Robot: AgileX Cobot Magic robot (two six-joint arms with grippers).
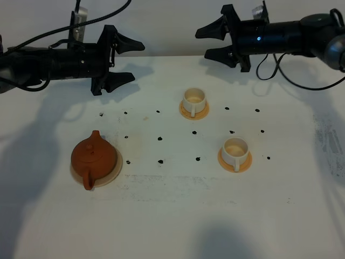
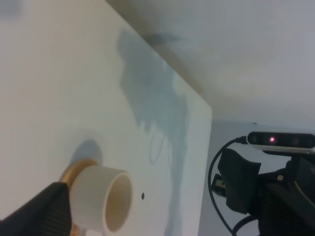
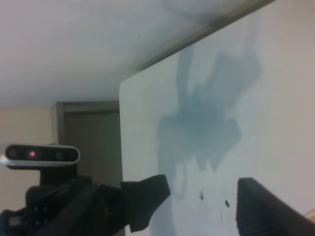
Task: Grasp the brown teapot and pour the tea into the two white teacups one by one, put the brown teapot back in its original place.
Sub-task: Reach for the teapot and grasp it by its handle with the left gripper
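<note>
High camera first. The teapot [image 1: 92, 155] sits on its big beige coaster [image 1: 114, 171] at about 9 o'clock on the white table [image 1: 172, 226]. A stubby bit sticks out toward 6 o'clock and a smaller one toward 12. We'd guess handle and spout, but it's hard to be sure from up here.

The 2 cups are each on an orange saucer. The far cup [image 1: 193, 99] is at roughly 1 o'clock on its saucer [image 1: 183, 111]. The near cup [image 1: 235, 148] is at 3 o'clock on its saucer [image 1: 222, 159]. Both little handles point toward 6 o'clock. The insides look pale tan, and we can't tell if that's tea or just the cup.

A grid of black dots [image 1: 159, 138] runs across the middle of the table.

The left gripper [image 1: 128, 62] hangs at 10 o'clock over the far edge, jaws spread wide, nothing in them, well apart from the teapot. The right gripper [image 1: 204, 44] is at 1 o'clock, also spread wide and empty, near the far cup but not touching it.

Left wrist camera: 1 dark finger [image 2: 39, 209] shows in front of a cup [image 2: 106, 204] on its saucer [image 2: 74, 169], with a black dot [image 2: 142, 195] just beside the cup. The other arm's camera [image 2: 280, 140] is off past the table edge. No teapot here.

Right wrist camera: 1 ribbed finger [image 3: 266, 206] shows, with 2 dots [image 3: 227, 202] on the table just beside it. The other arm's camera [image 3: 39, 155] sits across the way, black gripper parts in front of it. No teapot or cups in sight.
</note>
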